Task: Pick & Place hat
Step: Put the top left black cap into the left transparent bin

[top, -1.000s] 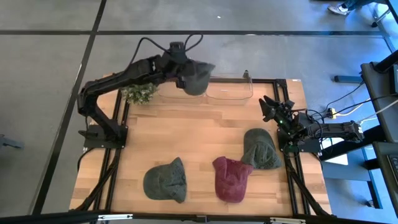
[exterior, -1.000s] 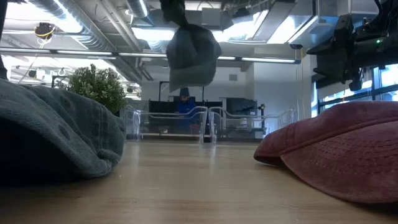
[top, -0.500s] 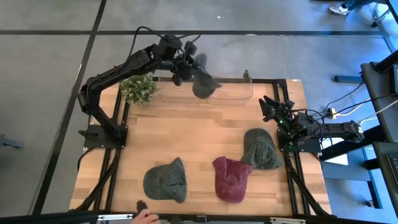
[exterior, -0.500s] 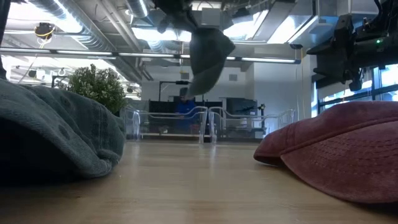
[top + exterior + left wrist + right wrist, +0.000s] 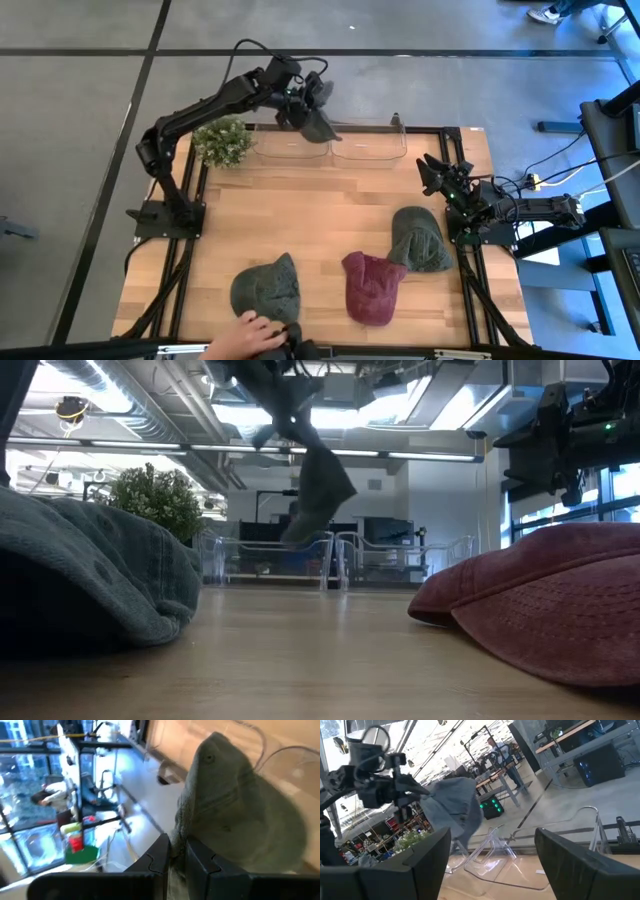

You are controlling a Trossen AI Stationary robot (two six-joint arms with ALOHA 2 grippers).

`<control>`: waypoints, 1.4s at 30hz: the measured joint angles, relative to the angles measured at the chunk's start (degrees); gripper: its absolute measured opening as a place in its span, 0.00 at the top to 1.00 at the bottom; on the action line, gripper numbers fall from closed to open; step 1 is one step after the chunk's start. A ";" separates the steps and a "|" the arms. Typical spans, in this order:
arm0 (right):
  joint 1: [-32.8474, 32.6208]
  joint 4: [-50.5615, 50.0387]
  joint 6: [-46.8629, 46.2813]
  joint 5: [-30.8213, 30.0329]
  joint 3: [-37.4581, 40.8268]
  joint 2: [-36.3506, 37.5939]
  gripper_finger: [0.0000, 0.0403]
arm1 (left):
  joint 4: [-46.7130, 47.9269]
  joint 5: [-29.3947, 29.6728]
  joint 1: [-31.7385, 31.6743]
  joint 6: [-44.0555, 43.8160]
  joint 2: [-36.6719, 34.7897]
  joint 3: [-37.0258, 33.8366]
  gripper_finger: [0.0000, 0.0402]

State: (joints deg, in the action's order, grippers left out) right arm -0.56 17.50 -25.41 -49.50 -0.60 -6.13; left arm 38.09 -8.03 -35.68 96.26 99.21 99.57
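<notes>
Grey floor (image 5: 80,150) with dark lines; ceiling strip lights (image 5: 250,415) overhead.

bright, even indoor light; sharp from above, soft up close

ceiling light strips (image 5: 420,457) glare white in the low view, where the near red hat (image 5: 540,600) and near green hat (image 5: 90,575) are out of focus. the wooden table (image 5: 320,215) is evenly lit with faint shadows. the left wrist view is smeared, its held hat (image 5: 235,805) blurred against blown-out windows (image 5: 30,785); the right wrist view is hazy, washed bright overhead.
</notes>
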 joint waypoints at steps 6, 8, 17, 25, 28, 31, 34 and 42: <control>0.00 0.00 -0.02 0.00 0.00 0.00 0.28 | -0.53 -0.61 -0.18 3.07 4.68 -0.02 0.92; 0.02 0.02 -0.02 0.00 0.00 0.00 0.28 | -0.65 -0.66 -0.16 3.59 5.94 -0.02 0.91; 0.02 0.02 -0.04 0.02 0.00 0.00 0.28 | -0.76 2.81 0.06 -0.16 7.60 -0.07 0.91; 0.01 0.02 0.01 0.00 0.00 0.00 0.28 | -0.41 6.08 1.51 -10.95 5.26 -0.07 0.92; 0.02 0.02 0.02 0.00 -0.02 0.00 0.28 | 0.14 7.00 2.26 -14.78 4.86 -0.07 0.92; 0.01 0.02 0.04 0.00 0.00 0.00 0.28 | 1.82 6.67 3.03 -15.64 4.78 -0.04 0.92; 0.02 0.02 0.02 0.01 -0.02 0.00 0.28 | 3.59 7.38 4.08 -16.04 4.78 -0.04 0.93; 0.01 0.01 0.00 0.04 0.00 -0.02 0.28 | 4.63 11.17 7.33 -16.04 4.78 0.53 0.93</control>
State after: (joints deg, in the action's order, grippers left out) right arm -0.55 17.51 -25.41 -49.45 -0.60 -6.15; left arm 42.72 3.13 -28.35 80.23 103.98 100.10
